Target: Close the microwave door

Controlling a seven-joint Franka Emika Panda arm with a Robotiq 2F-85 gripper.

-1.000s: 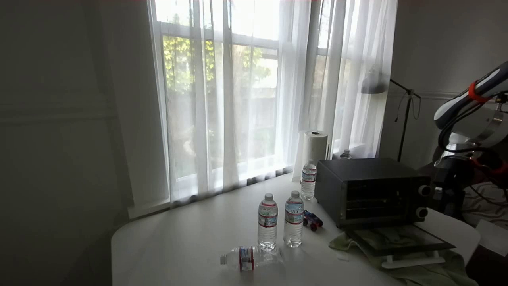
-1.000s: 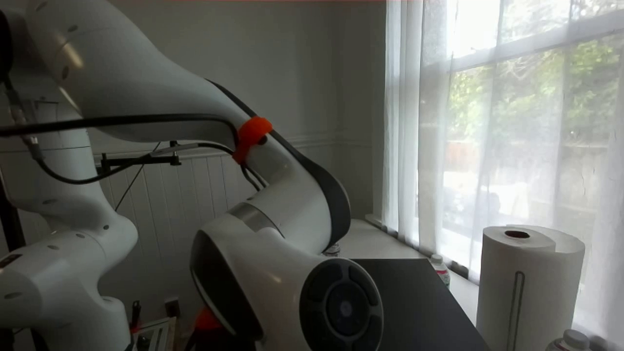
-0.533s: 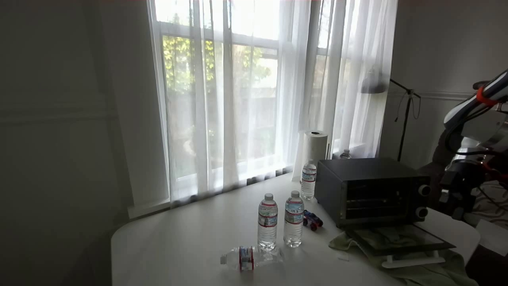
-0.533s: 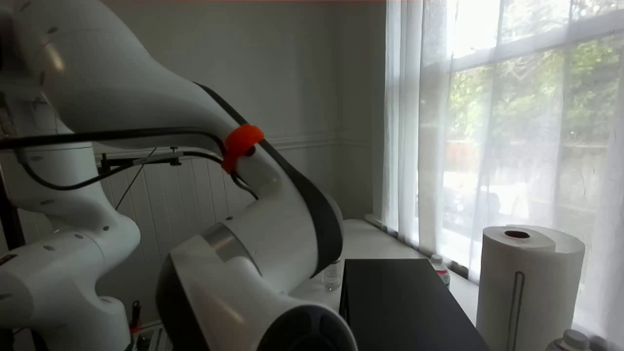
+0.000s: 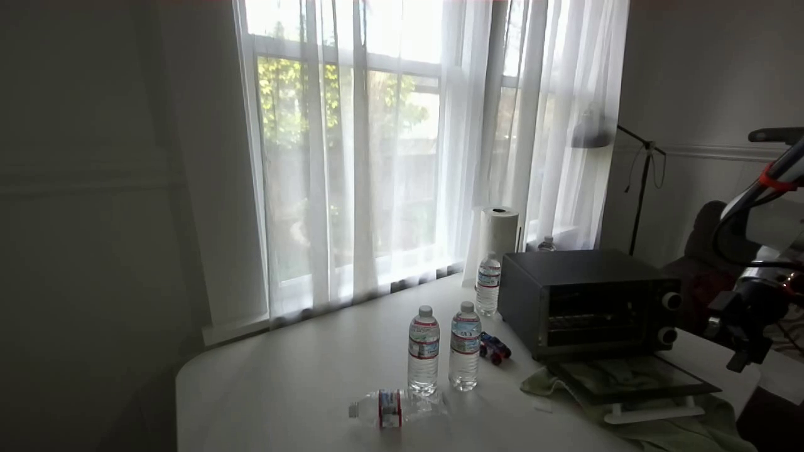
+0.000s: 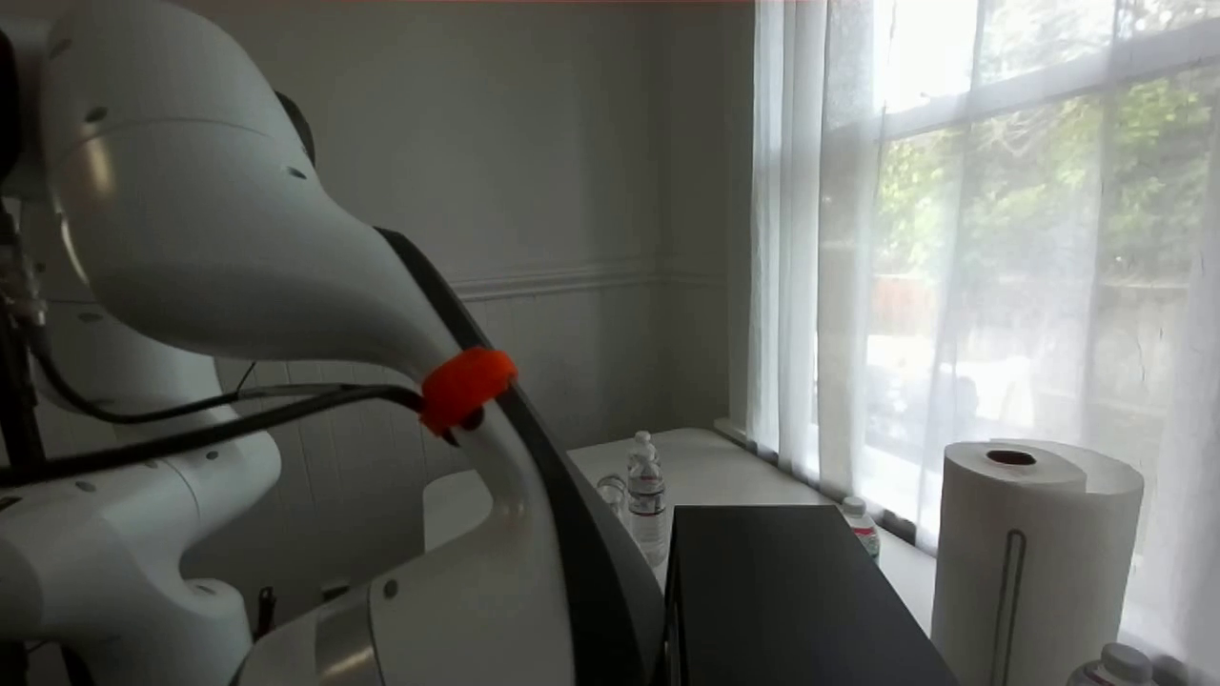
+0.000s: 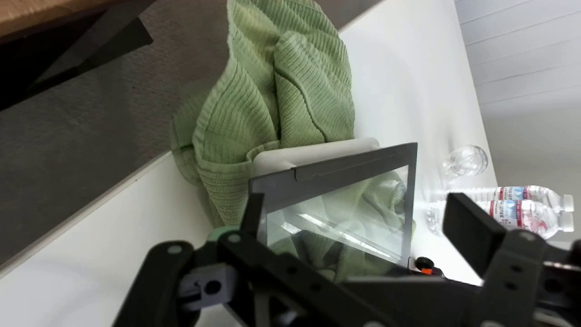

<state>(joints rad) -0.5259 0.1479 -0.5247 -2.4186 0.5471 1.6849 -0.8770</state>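
Dark grey and boxy, the microwave (image 5: 587, 270) stands toward the right of the white table (image 5: 282, 389), its door (image 5: 628, 378) folded down on the near side. The claw (image 7: 361, 222) is spread wide, its blunt black fingers (image 7: 472, 231) well parted and gripping nothing; in an exterior view it hangs right of the microwave, seemingly clear of the door. The step in hand is probably the reach for the door. To do it well, bring the claw low around to the near side, slip a finger beneath the pale handle (image 5: 653, 412) and lift in an arc about the bottom hinge; a straight shove inward would likely jam. Once the panel stands steep, a level push near its upper edge should seat it. The green towel (image 7: 313, 86), ribbed and rumpled, lies under the door and past the handle; it looks soft enough to snag, so enter above its folds. The glass (image 7: 336, 218) is flat and glossy in a thin dark frame (image 7: 336, 175), the handle a smooth, round-ended bar. Round knobs (image 5: 671, 301) jut from the microwave's right front, worth steering clear of.
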